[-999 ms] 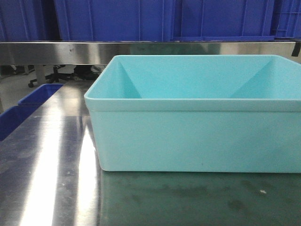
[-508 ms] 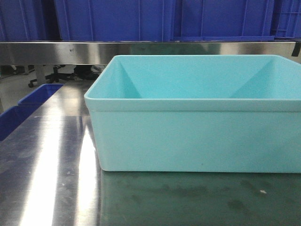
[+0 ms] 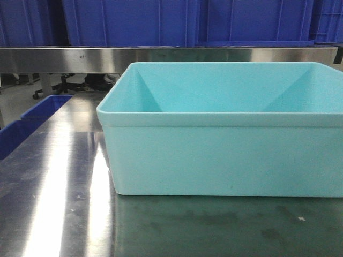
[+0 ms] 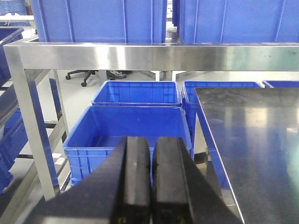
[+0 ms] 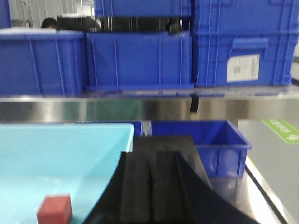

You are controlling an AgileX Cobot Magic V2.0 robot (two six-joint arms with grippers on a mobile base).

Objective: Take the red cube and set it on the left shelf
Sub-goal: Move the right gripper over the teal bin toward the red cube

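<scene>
The red cube (image 5: 54, 209) lies inside the pale teal tub (image 5: 60, 154), low left in the right wrist view; the front view shows the tub (image 3: 225, 155) but not the cube. My right gripper (image 5: 150, 156) is shut and empty, to the right of the cube, over the tub's right rim. My left gripper (image 4: 151, 142) is shut and empty, off the table's left edge above a blue floor crate (image 4: 126, 135). The left shelf (image 4: 140, 55) is a steel rail across the top of the left wrist view with blue crates (image 4: 98, 21) on it.
The steel tabletop (image 3: 53, 182) carries the tub; its left edge shows in the left wrist view (image 4: 252, 140). Blue crates stand on the floor left of the table (image 3: 45, 106). A steel rail with blue crates (image 3: 161, 21) runs behind the tub. A shelf post (image 4: 32, 121) stands at left.
</scene>
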